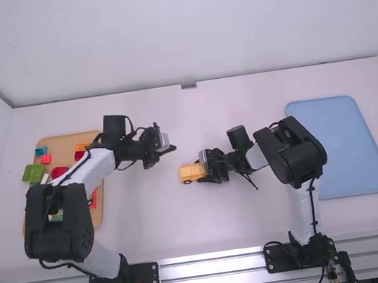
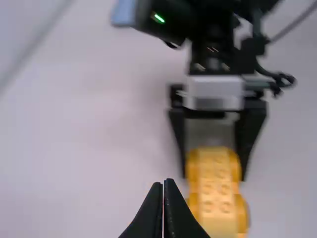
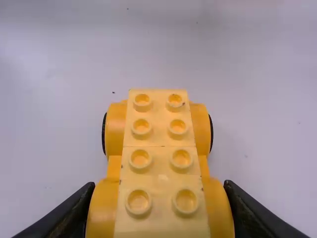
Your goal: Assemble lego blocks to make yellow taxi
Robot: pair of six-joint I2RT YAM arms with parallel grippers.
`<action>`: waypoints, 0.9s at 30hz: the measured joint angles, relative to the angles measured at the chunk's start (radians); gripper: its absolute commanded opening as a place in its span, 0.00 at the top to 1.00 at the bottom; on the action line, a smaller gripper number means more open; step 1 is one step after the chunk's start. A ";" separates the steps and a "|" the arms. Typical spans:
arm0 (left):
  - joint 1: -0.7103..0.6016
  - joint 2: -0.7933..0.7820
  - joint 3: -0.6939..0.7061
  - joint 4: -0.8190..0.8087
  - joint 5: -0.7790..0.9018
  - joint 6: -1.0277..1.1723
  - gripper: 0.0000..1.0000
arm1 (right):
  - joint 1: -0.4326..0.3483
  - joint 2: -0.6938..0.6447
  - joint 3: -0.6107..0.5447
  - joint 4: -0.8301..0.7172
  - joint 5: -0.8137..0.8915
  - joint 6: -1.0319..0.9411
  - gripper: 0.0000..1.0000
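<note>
In the high view the yellow taxi body (image 1: 192, 173) is on the table left of my right gripper (image 1: 206, 171), which grips one end of it. Its studded top (image 3: 158, 139) and rounded wheel arches fill the middle of the right wrist view, with the fingers of my right gripper (image 3: 161, 203) pressed against both sides. Above and left of the taxi is my left gripper (image 1: 170, 146), apart from it and holding nothing. Seen from its own wrist, my left gripper (image 2: 168, 183) has its tips together, with the yellow body (image 2: 216, 191) beyond.
On the left, partly under the left arm, lies a wooden tray (image 1: 65, 144) with a green block (image 1: 33, 172) and several coloured blocks. A blue tray (image 1: 350, 146) lies on the right side of the table (image 1: 159, 224), beside the right arm.
</note>
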 measured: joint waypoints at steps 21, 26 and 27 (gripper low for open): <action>0.098 -0.053 -0.019 0.007 -0.431 -0.483 0.01 | -0.002 -0.002 0.015 0.001 0.089 0.073 0.11; 0.098 -0.053 -0.019 0.010 -0.441 -0.494 0.01 | -0.003 -0.007 0.016 -0.006 0.106 0.104 0.02; 0.098 -0.053 -0.019 0.009 -0.444 -0.498 0.01 | -0.003 -0.011 0.016 -0.011 0.110 0.108 0.01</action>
